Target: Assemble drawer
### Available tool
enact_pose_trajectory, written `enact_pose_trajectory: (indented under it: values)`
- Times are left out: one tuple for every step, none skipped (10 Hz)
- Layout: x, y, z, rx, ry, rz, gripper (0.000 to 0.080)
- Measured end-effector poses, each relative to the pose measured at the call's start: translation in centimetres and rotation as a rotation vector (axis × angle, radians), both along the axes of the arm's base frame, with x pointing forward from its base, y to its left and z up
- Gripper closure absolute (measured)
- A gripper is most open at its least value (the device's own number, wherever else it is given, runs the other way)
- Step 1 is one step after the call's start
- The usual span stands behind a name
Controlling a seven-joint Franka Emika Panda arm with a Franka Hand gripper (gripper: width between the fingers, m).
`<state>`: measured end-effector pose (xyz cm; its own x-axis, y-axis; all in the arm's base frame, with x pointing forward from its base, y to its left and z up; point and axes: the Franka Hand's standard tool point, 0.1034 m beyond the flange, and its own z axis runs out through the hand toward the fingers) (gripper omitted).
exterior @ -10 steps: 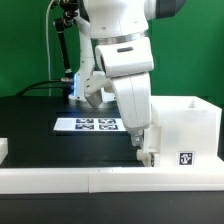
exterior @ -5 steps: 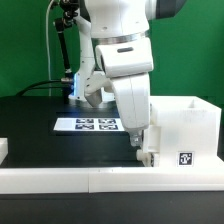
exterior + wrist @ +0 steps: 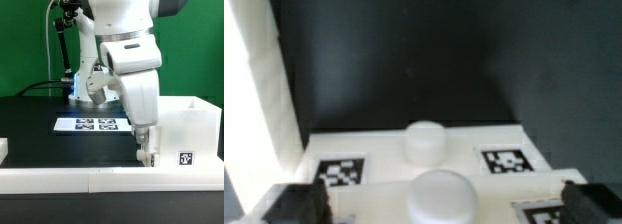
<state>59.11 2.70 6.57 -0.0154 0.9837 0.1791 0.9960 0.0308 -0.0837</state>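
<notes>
1. Exterior view: my end effector (image 3: 146, 152) hung low at the near left corner of the drawer (image 3: 185, 130), as that view has it, its tips just above the white rail (image 3: 110, 180) along the front of the table (image 3: 40, 125).
2. The drawer's tall housing stood upright on the table at the exterior view's right, tag (image 3: 185, 157) facing the camera, touching or nearly touching the rail. Its open top showed white walls; I could not see whether anything lay inside.
3. In the wrist view the white fronts of two stacked drawers, with three tags and two rounded knobs (image 3: 427, 140), lay directly beneath me, between my fingertips (image 3: 295, 203). Their long axis ran across the gap between them, and black table stretched beyond the fronts.
4. My end effector was spread, the dark fingertips well apart at either side of the drawer fronts, pinching nothing.
5. I judged that the coming move turned on this: the nearer knob (image 3: 441, 192) sat centred under me, so closing or lowering straight down would meet the drawer fronts, with the housing just beside.
6. The marker board (image 3: 92, 125) lay flat behind my arm.
</notes>
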Motion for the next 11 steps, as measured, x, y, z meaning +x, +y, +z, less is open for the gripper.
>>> enact_pose_trajectory:
  values:
    - [0.0, 0.4, 0.1, -0.008, -0.002, 0.002, 0.0150]
    - [0.0, 0.7, 0.0, -0.009, 0.002, -0.011, 0.0150]
    - [0.0, 1.1, 0.0, -0.009, 0.005, -0.020, 0.0150]
    - [0.0, 1.1, -0.1, -0.014, 0.004, -0.023, 0.0150]
    - [0.0, 0.7, -0.2, -0.016, 0.008, -0.016, 0.0150]
    - [-0.1, -0.3, -0.2, -0.019, 0.014, -0.015, 0.0150]
    - [-0.3, -1.6, -0.3, -0.020, 0.026, -0.002, 0.0150]
    - [-0.3, -3.2, -0.1, -0.022, 0.042, 0.002, 0.0150]
    - [-0.2, -4.8, 0.1, -0.029, 0.055, 0.000, 0.0150]
    - [-0.2, -4.5, 0.0, -0.029, 0.057, -0.005, 0.0150]
    - [-0.3, -4.4, 0.0, -0.029, 0.058, -0.002, 0.0150]
